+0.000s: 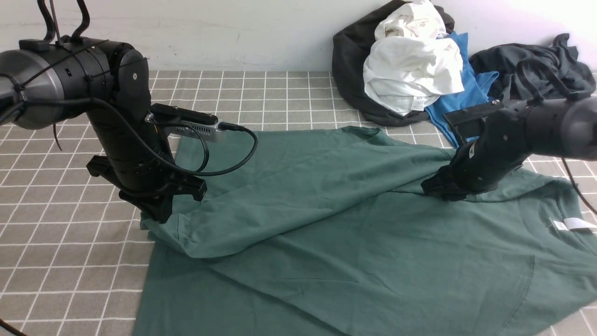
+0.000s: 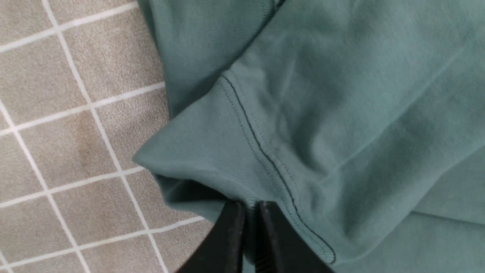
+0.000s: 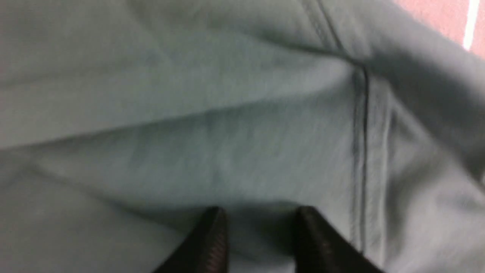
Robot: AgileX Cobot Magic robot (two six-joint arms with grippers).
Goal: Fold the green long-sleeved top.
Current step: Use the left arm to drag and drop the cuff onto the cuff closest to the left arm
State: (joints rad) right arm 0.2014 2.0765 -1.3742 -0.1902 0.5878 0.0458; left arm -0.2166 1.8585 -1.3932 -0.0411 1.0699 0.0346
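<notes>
Green long-sleeved top (image 1: 326, 224), hem between left tool (image 2: 252, 207) tips; bare tablecloth (image 2: 57, 151) beside.

The green long-sleeved top (image 1: 354, 252) lies flat, partly folded over itself.

Plain whitish wall (image 1: 233, 32) behind a grey, white-gridded surface (image 1: 70, 224), perhaps a tablecloth.

On the grey checked cloth (image 1: 261, 93), far right, a white garment (image 1: 410, 70) lies over a black garment (image 1: 347, 70) and blue T-shirt (image 1: 468, 100), a charcoal garment (image 1: 536, 60) beside them.
</notes>
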